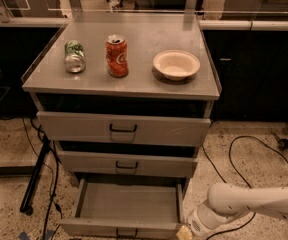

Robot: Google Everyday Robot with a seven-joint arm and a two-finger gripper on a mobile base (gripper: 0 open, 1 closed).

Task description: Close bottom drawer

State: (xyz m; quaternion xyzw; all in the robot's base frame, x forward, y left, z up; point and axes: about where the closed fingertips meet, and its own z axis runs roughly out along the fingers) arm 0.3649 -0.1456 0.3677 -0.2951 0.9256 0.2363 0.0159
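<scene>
The bottom drawer (126,204) is the lowest of three grey drawers and stands pulled far out, its plain grey tray bare and its low front panel with a small black handle (126,232) at the frame's lower edge. The white arm comes in from the right. My gripper (185,233) is at the drawer's front right corner, mostly cut off by the frame's bottom edge.
The middle drawer (126,164) and top drawer (123,129) stick out a little. On the cabinet top (149,86) lie a green can (74,56) on its side, a red can (117,56) and a cream bowl (176,64). Black cables (244,144) cross the floor at right; a black stand leg (36,176) is at left.
</scene>
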